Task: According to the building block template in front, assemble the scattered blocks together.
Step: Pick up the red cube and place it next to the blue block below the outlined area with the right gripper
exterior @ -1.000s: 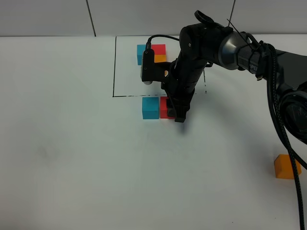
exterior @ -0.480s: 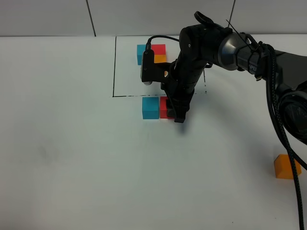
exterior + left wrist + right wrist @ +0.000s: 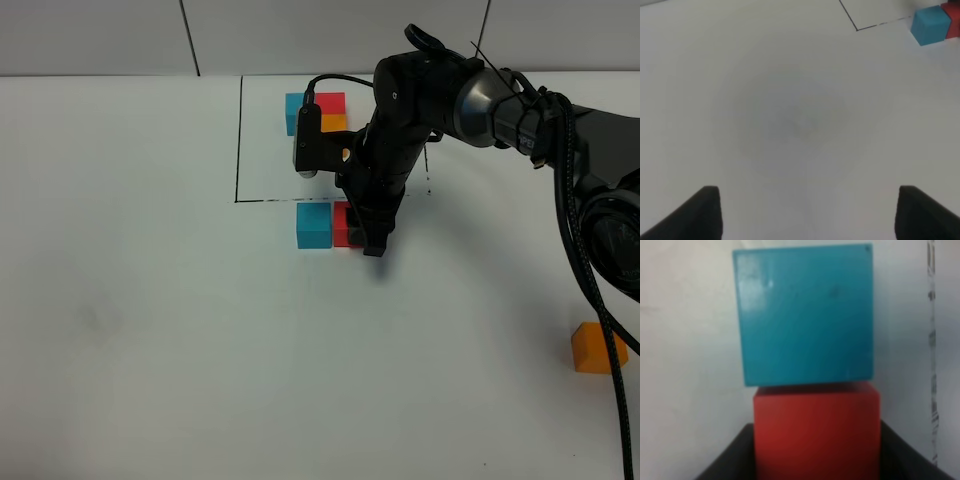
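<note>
R gripper (image 3: 368, 238) is down at the table (image 3: 150, 330), jaws closed onto the red block (image 3: 815, 432); the wrist cam shows a dark finger (image 3: 727, 462) flush against each side of it, so the block fills the gap btwn the jaws and rests on the tabletop. Teal block (image 3: 805, 315) lies straight ahead of these jaws, just short of the red block's far face, sides roughly in line w/ it; the pair makes a short row. A drawn black line (image 3: 238, 140) runs just beside the jaws and both blocks, close but not under them. Building block template (image 3: 318, 112) sits beyond that line from the jaws, inside the drawn rectangle, near but apart; teal, red and orange cubes joined, partly hidden by the arm's wrist cam. Orange block (image 3: 598, 348) is well apart from the R jaws, back toward the arm's base side, alone on the table.

L gripper (image 3: 812, 215): jaws spread wide, nothing btwn them, bare table below; the teal and red blocks lie far ahead of these jaws and off to one side, at the edge of its cam's view.
</note>
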Robot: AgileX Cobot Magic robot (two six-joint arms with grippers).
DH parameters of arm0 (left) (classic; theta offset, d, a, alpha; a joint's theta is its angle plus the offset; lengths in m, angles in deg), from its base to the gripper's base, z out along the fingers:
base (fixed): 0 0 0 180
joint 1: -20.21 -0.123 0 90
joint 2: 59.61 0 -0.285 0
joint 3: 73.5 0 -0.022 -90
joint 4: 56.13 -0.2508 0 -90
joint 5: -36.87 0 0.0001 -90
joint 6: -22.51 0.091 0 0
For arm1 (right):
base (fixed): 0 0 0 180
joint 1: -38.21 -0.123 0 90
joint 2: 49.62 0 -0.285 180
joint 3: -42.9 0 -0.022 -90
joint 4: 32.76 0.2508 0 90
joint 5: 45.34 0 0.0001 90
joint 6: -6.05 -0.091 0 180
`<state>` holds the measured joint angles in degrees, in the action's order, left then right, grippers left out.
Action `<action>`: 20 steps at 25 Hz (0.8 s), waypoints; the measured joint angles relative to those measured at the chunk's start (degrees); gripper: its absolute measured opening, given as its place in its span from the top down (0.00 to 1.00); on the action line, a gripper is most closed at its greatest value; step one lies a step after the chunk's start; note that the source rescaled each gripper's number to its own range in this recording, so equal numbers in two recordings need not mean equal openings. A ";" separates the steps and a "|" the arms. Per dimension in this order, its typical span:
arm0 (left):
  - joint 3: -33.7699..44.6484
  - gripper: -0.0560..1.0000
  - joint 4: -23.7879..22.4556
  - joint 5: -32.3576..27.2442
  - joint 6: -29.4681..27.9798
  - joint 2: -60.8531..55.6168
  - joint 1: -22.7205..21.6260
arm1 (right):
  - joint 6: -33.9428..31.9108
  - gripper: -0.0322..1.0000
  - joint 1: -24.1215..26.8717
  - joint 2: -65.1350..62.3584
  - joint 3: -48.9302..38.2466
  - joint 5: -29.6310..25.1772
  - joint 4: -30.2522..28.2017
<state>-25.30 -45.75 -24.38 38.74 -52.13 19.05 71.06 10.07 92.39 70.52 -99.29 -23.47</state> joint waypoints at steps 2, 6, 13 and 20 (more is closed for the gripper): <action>0.00 0.36 0.00 0.00 0.00 0.00 0.00 | 0.00 0.96 0.00 0.00 0.00 0.00 0.00; 0.00 0.36 0.00 0.00 0.00 0.00 0.00 | 0.00 0.96 0.00 0.00 0.00 0.00 0.00; 0.00 0.36 0.00 0.00 0.00 0.00 0.00 | 0.00 0.96 0.00 0.00 0.00 0.00 0.16; 0.00 0.36 0.00 0.00 0.00 0.00 0.00 | 0.00 0.96 0.00 0.06 0.00 0.06 1.28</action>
<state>-25.30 -45.75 -24.38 38.74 -52.13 19.05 71.06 10.07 92.46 70.52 -99.23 -22.19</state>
